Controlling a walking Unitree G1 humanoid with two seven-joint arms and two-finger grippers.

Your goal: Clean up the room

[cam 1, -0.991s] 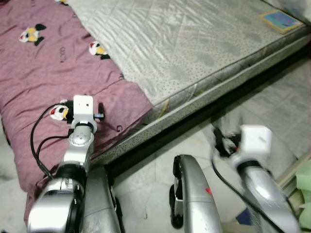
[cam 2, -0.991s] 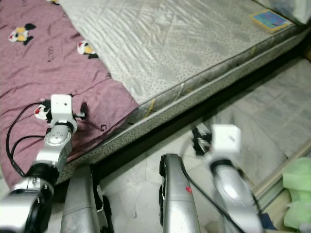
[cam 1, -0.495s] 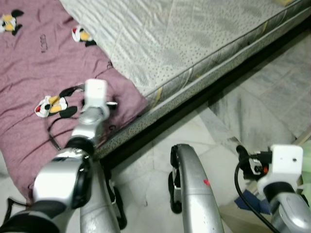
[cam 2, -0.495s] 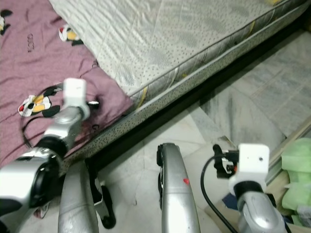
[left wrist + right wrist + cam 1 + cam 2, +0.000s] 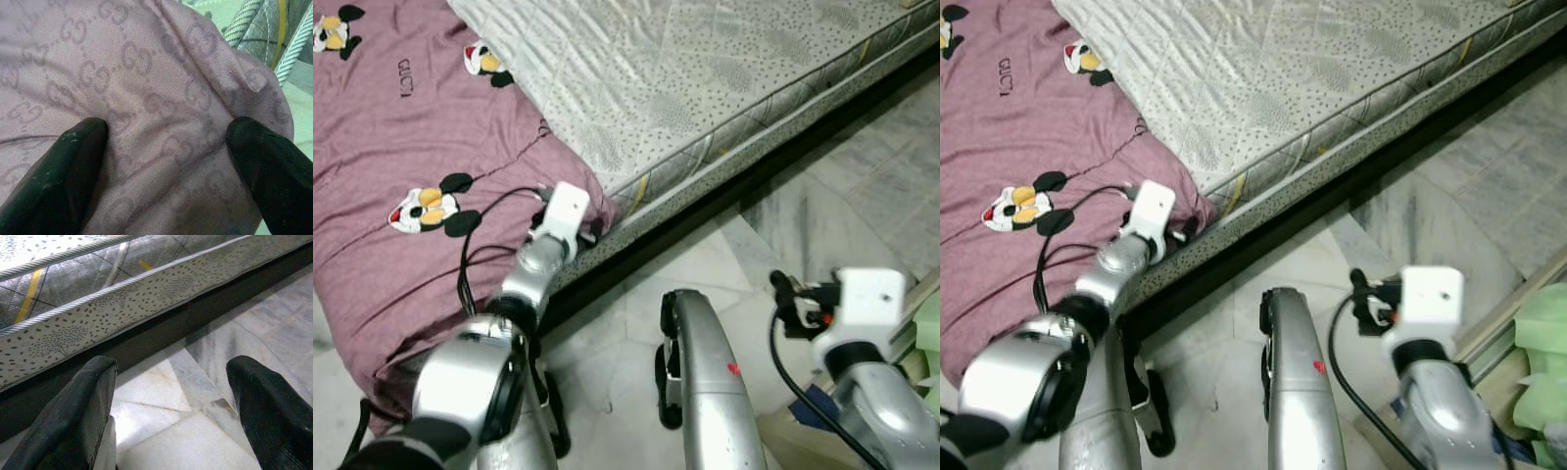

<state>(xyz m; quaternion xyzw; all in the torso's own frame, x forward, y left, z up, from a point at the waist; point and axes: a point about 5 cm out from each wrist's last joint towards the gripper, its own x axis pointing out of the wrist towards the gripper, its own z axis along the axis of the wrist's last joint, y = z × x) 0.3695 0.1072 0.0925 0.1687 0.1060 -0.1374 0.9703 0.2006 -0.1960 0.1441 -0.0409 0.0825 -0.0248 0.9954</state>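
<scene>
The right arm is bent low over the marble floor [image 5: 705,264], its wrist block raised beside the robot's silver leg. The right gripper [image 5: 171,396] hangs released, its two black fingers [image 5: 83,416] spread wide with nothing between them, aimed at the dotted side of the mattress [image 5: 98,308] and the dark gap beneath it.

The left arm reaches forward and down to the bed's near edge. The left gripper [image 5: 166,147] sits with its fingers [image 5: 58,171] parted and pressed into the mauve blanket [image 5: 401,186], right at the blanket's hanging corner where it meets the mattress edge; cloth bulges between the tips, but they are not clenched on it.

The wrist camera reveals a faint interlocking-letter weave in the blanket and, at one corner, the corded piping and a yellow stripe of the mattress. The head views show what the wrist cannot: cartoon mouse patches [image 5: 431,208] scattered over the blanket, and the bare quilted mattress top [image 5: 1332,59] stretching to the far edge.

From the head, the left fingers are hidden behind the white wrist block. A pale green object [image 5: 1542,362] by the wooden frame at the right is cut off and cannot be identified.
</scene>
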